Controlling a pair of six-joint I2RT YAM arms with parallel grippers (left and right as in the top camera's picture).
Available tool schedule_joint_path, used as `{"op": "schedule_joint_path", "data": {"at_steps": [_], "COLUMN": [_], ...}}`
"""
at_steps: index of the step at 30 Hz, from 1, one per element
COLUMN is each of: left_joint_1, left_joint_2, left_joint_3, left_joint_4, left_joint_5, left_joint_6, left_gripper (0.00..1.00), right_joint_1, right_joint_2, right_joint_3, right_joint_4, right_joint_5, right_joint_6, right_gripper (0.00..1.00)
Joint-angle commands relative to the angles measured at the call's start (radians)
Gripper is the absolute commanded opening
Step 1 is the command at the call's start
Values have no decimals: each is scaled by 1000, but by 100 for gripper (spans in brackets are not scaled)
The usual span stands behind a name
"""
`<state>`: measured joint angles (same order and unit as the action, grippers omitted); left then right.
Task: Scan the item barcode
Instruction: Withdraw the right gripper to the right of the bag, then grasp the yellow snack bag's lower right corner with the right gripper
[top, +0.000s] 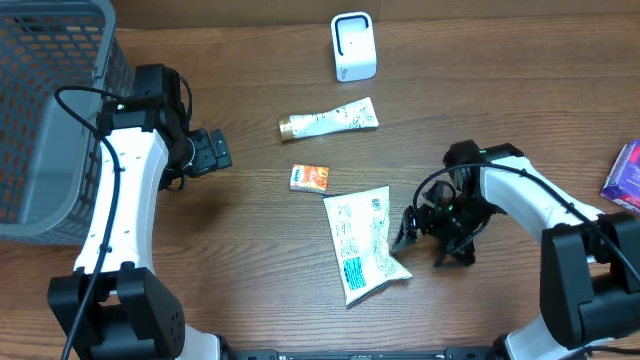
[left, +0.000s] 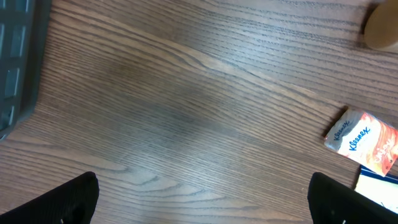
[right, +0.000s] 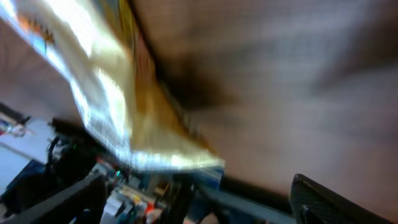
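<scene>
**Item.** The white pouch (top: 362, 243) lies flat on the desk (top: 250, 260), well apart from the scanner (top: 352, 46) and on the robot's side of it. A tube (top: 328, 122) and a tissue packet (top: 310, 177) lie between the scanner and the pouch.

**Right hand** (top: 428, 245). It sits at the pouch edge, well apart from the scanner. Its fingers are spread and pinch nothing. The wrist view is blurred, so contact with the pouch cannot be confirmed.

**Left hand** (top: 213, 150). It is spread and empty over bare desk, well to the left of the scanner.

**Assessment.** The step in hand appears to be taking hold of the pouch.
- The pouch looks thin and limp, so it will likely sag or slide rather than lift cleanly.
- A firm pinch at an edge seam, clear of the print, is advised.
- The barcode's position cannot be read from these views.
- The carry should pass above the tube and the tissue packet.
- The coded face should be presented flat to the scanner window.
</scene>
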<state>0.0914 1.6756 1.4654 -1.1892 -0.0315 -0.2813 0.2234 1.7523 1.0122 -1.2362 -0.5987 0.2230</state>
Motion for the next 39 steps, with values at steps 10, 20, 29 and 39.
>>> {"op": "schedule_joint_path", "data": {"at_steps": [10, 20, 29, 39], "left_joint_1": [-1, -1, -1, -1], "left_joint_2": [-24, -24, -24, -24], "left_joint_3": [16, 16, 16, 16], "left_joint_4": [-3, 3, -26, -42], "left_joint_5": [-5, -1, -2, -2], "left_joint_6": [12, 12, 12, 12], "left_gripper": [100, 100, 100, 100], "right_joint_1": [35, 196, 367, 472], "right_joint_2": [-352, -577, -595, -590], "right_joint_3": [-29, -380, -439, -439], "right_joint_4": [-45, 313, 530, 575], "right_joint_5": [267, 343, 409, 496], "right_joint_6": [792, 1122, 1175, 1332], "right_gripper": [100, 100, 100, 100]}}
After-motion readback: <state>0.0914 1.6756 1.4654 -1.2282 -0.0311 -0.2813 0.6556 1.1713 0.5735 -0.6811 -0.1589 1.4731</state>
